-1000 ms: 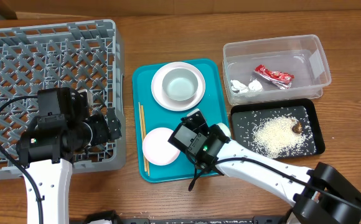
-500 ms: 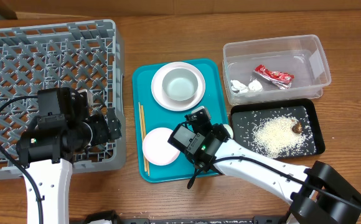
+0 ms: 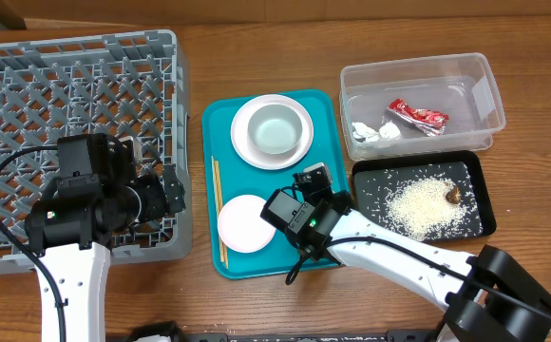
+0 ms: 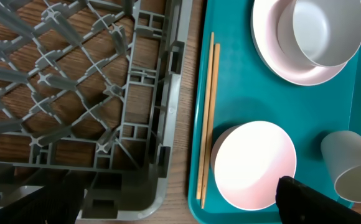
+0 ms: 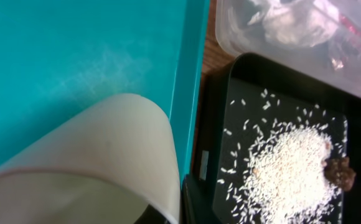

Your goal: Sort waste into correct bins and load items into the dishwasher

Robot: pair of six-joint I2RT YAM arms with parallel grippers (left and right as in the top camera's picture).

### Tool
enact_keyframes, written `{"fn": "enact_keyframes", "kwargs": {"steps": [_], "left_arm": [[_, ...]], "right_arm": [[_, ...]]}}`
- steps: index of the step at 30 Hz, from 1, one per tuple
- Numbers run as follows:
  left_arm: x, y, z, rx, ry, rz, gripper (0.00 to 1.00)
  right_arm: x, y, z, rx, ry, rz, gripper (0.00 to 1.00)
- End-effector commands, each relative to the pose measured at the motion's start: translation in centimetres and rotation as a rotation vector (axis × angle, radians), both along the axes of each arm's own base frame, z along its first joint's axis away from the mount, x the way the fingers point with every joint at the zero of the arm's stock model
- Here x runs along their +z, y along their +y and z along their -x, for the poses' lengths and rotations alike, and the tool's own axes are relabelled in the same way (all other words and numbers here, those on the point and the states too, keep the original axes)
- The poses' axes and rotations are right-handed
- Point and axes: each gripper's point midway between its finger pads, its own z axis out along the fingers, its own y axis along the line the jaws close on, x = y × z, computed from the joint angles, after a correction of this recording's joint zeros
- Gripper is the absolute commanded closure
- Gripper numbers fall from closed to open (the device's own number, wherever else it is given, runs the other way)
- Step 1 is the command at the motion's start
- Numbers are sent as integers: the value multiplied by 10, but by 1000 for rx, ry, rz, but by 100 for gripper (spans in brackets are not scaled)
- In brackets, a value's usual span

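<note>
Your cup [image 4: 355,163] lies at the teal tray's [image 4: 243,93] near right corner, mostly hidden overhead beneath the right gripper [image 3: 323,190], whose jaws pinch its wall. The left gripper [image 3: 169,188] hangs spread wide over the rack's [image 3: 66,95] near right corner. The pink bowl [image 4: 255,165] and chopsticks [image 4: 206,118] lie between them.

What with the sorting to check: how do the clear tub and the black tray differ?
The clear tub is see-through with taller walls; the black tray is opaque and shallower. The tub holds a red wrapper and a crumpled white napkin; the tray holds loose rice and a brown scrap. The tub lies farther back than the tray. Both are rectangular and similar in footprint.
</note>
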Motion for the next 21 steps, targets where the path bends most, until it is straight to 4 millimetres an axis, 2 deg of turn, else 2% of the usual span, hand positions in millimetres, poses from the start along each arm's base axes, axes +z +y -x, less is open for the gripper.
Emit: {"fn": "enact_keyframes", "kwargs": {"steps": [1, 6, 10, 12, 15, 21], "left_arm": [[6, 3, -2, 20, -18, -2, 0], [6, 3, -3, 20, -18, -2, 0], [7, -3, -3, 3, -24, 23, 0], [11, -15, -5, -63, -48, 76, 0], [22, -41, -10, -200, -114, 176, 0], [59, -93, -8, -518, -299, 400, 0]], "right_arm": [[12, 21, 10, -4, 62, -148, 96], [72, 38, -1, 4, 13, -331, 96], [121, 46, -9, 26, 22, -546, 96], [139, 46, -13, 33, 42, -656, 96], [153, 41, -20, 15, 97, -818, 96], [182, 34, -31, 55, 292, -1203, 96]]}}
